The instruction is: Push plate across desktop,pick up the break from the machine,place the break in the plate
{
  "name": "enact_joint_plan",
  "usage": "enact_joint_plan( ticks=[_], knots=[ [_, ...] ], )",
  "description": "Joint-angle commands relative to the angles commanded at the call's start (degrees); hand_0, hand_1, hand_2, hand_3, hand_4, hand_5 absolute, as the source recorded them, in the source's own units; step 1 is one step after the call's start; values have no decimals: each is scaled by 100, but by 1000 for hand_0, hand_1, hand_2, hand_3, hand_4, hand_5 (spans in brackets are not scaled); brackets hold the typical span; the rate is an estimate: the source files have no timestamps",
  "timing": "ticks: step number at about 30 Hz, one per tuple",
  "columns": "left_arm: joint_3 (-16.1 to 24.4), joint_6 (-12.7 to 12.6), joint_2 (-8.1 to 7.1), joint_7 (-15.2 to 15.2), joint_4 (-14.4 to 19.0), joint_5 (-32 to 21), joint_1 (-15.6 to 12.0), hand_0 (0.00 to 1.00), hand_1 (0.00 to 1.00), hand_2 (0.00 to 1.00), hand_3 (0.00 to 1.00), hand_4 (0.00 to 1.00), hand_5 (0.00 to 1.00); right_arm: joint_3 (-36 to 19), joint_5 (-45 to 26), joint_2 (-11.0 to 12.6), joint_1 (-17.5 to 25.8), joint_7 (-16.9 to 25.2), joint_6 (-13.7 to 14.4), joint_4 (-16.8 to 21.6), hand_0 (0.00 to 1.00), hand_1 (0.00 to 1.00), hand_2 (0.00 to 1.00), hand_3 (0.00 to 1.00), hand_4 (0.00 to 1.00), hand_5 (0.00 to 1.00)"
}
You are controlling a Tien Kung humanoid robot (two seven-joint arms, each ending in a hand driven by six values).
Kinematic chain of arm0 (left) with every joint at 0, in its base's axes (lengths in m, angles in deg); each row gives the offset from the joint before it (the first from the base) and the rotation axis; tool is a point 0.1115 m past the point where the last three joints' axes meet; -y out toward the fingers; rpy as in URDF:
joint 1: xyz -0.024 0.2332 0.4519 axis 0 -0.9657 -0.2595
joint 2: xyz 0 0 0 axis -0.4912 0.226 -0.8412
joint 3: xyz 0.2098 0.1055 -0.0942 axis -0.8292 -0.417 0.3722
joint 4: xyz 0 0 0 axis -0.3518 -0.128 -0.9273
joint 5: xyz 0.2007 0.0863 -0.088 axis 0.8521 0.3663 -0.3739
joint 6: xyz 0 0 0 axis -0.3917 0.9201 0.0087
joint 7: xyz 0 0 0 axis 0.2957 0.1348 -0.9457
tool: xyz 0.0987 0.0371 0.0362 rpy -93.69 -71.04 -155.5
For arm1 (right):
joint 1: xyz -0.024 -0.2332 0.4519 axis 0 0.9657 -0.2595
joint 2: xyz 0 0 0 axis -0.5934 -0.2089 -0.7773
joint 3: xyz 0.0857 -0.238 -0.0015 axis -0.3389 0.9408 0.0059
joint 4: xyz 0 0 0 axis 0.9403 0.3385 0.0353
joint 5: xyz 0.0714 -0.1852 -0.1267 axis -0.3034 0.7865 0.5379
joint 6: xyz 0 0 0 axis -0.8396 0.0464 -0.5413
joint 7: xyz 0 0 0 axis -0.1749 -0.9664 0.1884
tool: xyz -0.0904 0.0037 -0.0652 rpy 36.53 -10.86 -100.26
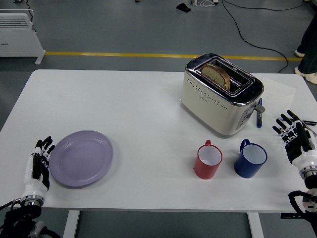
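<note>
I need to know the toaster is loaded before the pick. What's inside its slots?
The toaster holds one slice of bread standing in a slot, its top sticking out. The lower part of the slice is hidden inside the housing.

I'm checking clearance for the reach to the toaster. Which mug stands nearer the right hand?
The blue mug; it stands right of the red mug, closer to the right hand.

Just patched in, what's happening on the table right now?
The left hand, fingers open, is at the left rim of the purple plate, set to push it. The bread still sits in the toaster. The right hand rests open at the table's right edge, beyond the red mug and blue mug.
</note>
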Motion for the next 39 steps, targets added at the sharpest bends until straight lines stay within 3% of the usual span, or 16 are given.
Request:
enact_joint_plan(
  ticks=[13, 25, 39],
  knots=[
    [-465, 74, 0, 191, 179, -391, -98, 890, 915, 906, 827, 588, 998, 27, -5, 3, 38, 3, -2, -2, 762, 736, 756, 741, 490, 508],
    [-752, 294, 0, 142, 233, -591, -96, 868, 882, 888, 819, 587, 998, 39, -8, 3, 68, 3, -3, -5, 762, 736, 756, 741, 490, 508],
    [-1257, 643, 0, 26, 65, -1068, 250, 813, 840, 853, 798, 578, 998, 40, -11, -15, 26, 6, -2, 0, 761, 735, 755, 740, 490, 508]
  ],
)
